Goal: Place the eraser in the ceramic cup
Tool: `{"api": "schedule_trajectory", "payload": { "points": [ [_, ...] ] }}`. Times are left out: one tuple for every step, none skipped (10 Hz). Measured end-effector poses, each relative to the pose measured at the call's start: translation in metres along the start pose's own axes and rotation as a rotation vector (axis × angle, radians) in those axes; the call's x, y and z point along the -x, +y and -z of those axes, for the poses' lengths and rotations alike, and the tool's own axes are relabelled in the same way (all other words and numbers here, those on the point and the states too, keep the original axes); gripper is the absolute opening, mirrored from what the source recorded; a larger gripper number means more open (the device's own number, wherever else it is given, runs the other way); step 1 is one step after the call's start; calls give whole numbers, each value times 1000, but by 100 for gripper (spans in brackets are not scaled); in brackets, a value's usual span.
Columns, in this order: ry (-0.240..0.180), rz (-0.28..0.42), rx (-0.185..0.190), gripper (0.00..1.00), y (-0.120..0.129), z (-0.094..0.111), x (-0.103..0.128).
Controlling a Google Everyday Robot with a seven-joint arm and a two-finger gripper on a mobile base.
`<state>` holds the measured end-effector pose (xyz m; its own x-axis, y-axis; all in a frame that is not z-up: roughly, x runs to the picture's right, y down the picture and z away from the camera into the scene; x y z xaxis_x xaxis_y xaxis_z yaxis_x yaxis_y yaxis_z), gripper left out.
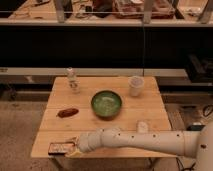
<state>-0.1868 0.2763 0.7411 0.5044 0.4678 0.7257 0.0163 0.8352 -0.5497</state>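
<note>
the gripper (74,146) is clenched on the eraser (60,148) at seven o'clock on the table (145,107). the eraser looks flat, light and stiff, so it is best pinched across its narrow edges.

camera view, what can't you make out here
All in the camera view:
- End effector, at the front left corner of the table against the eraser: its fingers show on either side of the eraser, but how firm the grip is cannot be seen.
- Cup: too small to tell whether anything is inside.
- Bottle: label too small to read.
- Robot body: cut off by the right and bottom edges.
</note>
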Motion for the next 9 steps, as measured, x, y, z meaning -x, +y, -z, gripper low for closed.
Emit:
{"api": "schedule_trajectory", "payload": {
  "points": [
    [9, 9, -26, 0, -9, 11, 3],
    [18, 16, -58, 0, -18, 24, 6],
    [27, 22, -110, 0, -31, 45, 8],
    [32, 22, -163, 0, -42, 66, 9],
    [36, 18, -207, 0, -50, 83, 8],
    [43, 13, -260, 0, -57, 104, 7],
    [55, 6, -336, 0, -66, 136, 4],
    [65, 0, -380, 0, -70, 155, 1],
    [81, -11, -443, 0, -74, 184, -3]
  ]
}}
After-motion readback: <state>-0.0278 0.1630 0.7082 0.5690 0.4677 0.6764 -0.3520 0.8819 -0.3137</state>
